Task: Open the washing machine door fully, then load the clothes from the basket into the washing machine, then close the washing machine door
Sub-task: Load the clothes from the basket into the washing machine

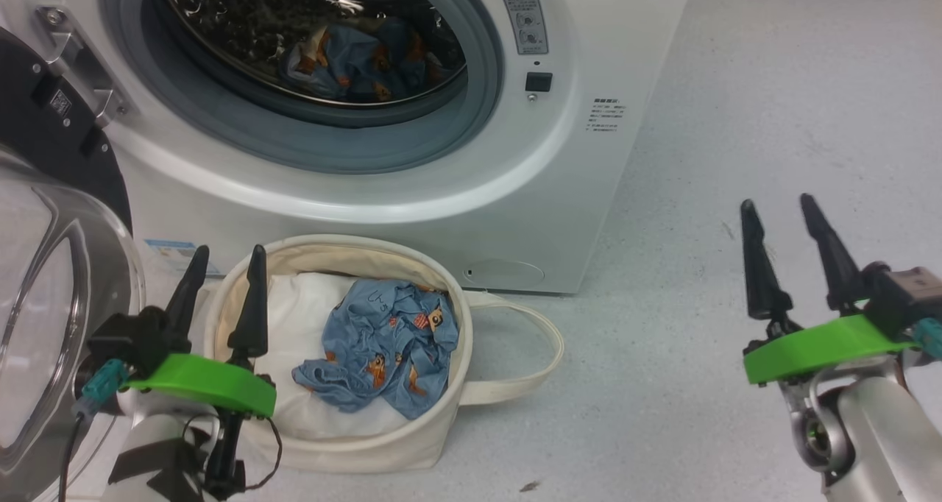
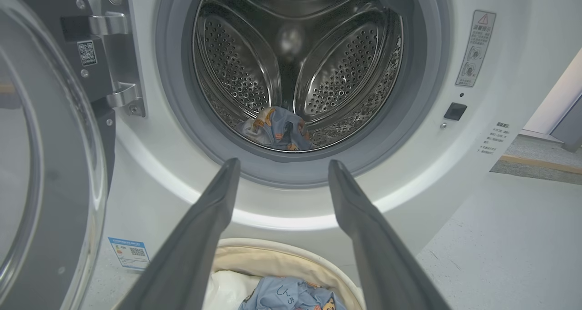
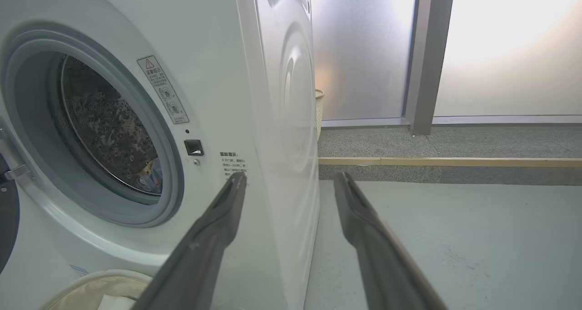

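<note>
**A:** Checking progress: how much is done?

**B:** Door [image 1: 66, 281] stands swung wide at 9 o'clock of the washer [image 1: 515, 193]. One garment [image 1: 360, 64] lies in the drum [image 2: 241, 60]. A second garment [image 1: 390, 347] sits crumpled in the basket [image 1: 368, 450], at 6 o'clock below the opening, on white padding [image 1: 294, 318].

**A:** What's left?

**B:** I'd judge loading about half done: that piece goes in, then the door shuts.

**A:** And the arms?

**B:** Left fingers [image 1: 254, 303] are spread wide and empty, pointing up toward the drum over the basket's 9 o'clock rim. Right fingers [image 1: 758, 266] are equally wide, holding nothing, well apart at 3 o'clock over the floor [image 1: 736, 119].
</note>
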You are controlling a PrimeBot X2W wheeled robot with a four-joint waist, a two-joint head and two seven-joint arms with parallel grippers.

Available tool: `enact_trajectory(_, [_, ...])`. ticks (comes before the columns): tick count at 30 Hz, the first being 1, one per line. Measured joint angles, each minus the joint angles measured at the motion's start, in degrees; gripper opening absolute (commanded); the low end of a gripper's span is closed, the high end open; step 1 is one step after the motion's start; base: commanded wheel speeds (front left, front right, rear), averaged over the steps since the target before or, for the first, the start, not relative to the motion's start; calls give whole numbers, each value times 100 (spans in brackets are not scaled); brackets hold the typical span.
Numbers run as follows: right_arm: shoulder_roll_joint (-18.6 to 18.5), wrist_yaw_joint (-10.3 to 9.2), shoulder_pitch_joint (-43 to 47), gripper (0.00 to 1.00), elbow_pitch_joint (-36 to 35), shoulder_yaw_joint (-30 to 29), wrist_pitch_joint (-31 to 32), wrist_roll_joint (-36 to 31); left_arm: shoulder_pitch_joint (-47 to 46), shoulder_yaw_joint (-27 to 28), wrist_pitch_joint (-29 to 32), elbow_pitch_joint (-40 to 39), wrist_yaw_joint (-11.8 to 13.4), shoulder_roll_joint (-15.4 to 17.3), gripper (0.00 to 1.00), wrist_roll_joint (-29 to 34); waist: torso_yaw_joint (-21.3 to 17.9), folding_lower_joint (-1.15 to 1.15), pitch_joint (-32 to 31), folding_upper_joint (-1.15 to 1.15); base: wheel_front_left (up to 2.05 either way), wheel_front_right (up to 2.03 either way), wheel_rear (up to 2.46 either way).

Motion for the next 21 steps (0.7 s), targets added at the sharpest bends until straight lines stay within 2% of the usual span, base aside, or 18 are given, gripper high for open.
enact_trajectory(16, [47,0,114,100,-91,-367,0,-86,-15,45,0,-22,0,-1,100,-1,-100,-1,137,0,0,0,0])
enact_trajectory(21, [48,0,101,100,-96,-512,0,-86,-115,-24,-1,243,0,-3,100,57,-118,0,313,0,0,0,0])
